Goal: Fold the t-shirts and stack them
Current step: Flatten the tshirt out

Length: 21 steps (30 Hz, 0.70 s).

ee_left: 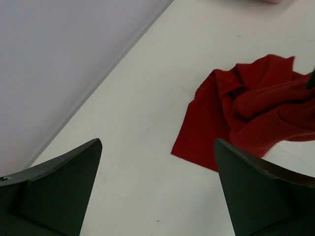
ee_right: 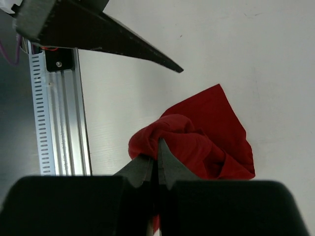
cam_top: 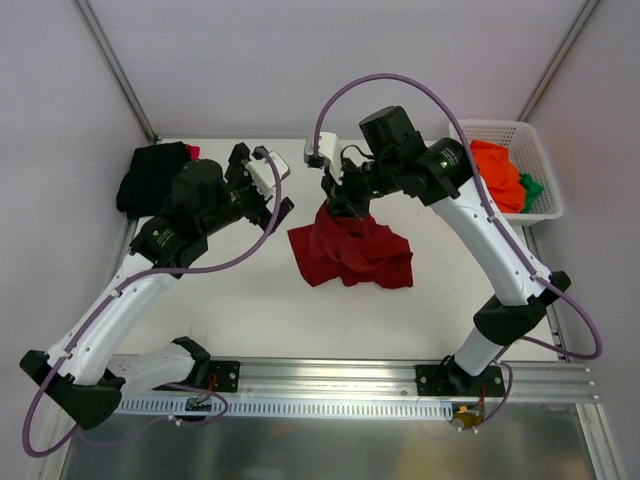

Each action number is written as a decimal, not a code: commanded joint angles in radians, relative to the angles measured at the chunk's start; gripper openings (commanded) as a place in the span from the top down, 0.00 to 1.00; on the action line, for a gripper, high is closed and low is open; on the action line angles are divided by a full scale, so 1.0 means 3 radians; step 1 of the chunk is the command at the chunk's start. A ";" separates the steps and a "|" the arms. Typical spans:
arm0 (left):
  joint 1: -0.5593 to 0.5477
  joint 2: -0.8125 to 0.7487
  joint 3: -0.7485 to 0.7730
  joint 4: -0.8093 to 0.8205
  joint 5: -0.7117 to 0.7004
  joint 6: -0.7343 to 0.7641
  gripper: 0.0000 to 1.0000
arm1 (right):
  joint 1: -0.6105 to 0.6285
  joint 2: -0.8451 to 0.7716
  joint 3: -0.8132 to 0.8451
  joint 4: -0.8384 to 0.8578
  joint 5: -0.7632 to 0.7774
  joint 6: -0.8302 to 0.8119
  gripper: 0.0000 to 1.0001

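A crumpled dark red t-shirt [cam_top: 352, 250] lies in the middle of the white table. It also shows in the left wrist view [ee_left: 246, 113] and the right wrist view [ee_right: 206, 142]. My right gripper [cam_top: 340, 200] is shut on a bunch of its cloth at the far edge and holds that part lifted [ee_right: 158, 147]. My left gripper [cam_top: 275, 205] is open and empty, hovering left of the shirt [ee_left: 157, 162]. A black t-shirt [cam_top: 152, 175] lies folded at the far left with a bit of bright red [cam_top: 192, 152] behind it. Orange [cam_top: 497, 175] and green [cam_top: 531, 187] t-shirts lie in the basket.
The white lattice basket [cam_top: 540, 150] stands at the far right corner of the table. A metal rail [cam_top: 330, 385] runs along the near edge with both arm bases on it. Grey walls close in the far and left sides.
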 commanded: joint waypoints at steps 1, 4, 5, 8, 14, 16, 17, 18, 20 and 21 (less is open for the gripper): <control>-0.0020 -0.0138 0.0042 0.0104 0.0625 -0.0203 0.01 | 0.0028 -0.0188 0.0141 0.0006 -0.0223 0.0068 1.00; -0.0010 -0.0128 0.0073 0.0069 0.1019 -0.0361 0.01 | 0.0033 -0.0234 0.0151 0.0098 -0.0096 0.0119 1.00; 0.0000 -0.0117 0.0118 0.0038 0.1121 -0.0447 0.01 | 0.0028 -0.0245 0.0156 0.0129 0.0011 0.0129 1.00; 0.0057 -0.0005 0.0312 -0.0181 0.1592 -0.0596 0.01 | 0.0033 -0.0265 0.0146 0.0175 0.0160 0.0135 1.00; 0.0067 0.0296 0.0594 -0.0381 0.2114 -0.0714 0.01 | 0.0039 -0.0229 0.0023 0.0231 0.0120 0.0165 1.00; 0.0072 0.0424 0.0635 -0.0422 0.2201 -0.0699 0.01 | 0.0049 -0.0204 0.0033 0.0216 0.0043 0.0170 1.00; 0.0072 0.0470 0.0681 -0.0432 0.2277 -0.0684 0.01 | 0.0054 -0.0194 0.0038 0.0196 0.0018 0.0170 1.00; 0.0062 0.0562 0.0701 -0.0458 0.2313 -0.0678 0.01 | 0.0064 -0.0194 0.0043 0.0190 0.0017 0.0155 1.00; 0.0067 0.0644 0.0763 -0.0519 0.2385 -0.0668 0.01 | 0.0074 -0.0193 0.0038 0.0180 0.0017 0.0150 1.00; 0.0062 0.0685 0.0783 -0.0545 0.2446 -0.0658 0.01 | 0.0069 -0.0188 0.0028 0.0180 0.0022 0.0150 1.00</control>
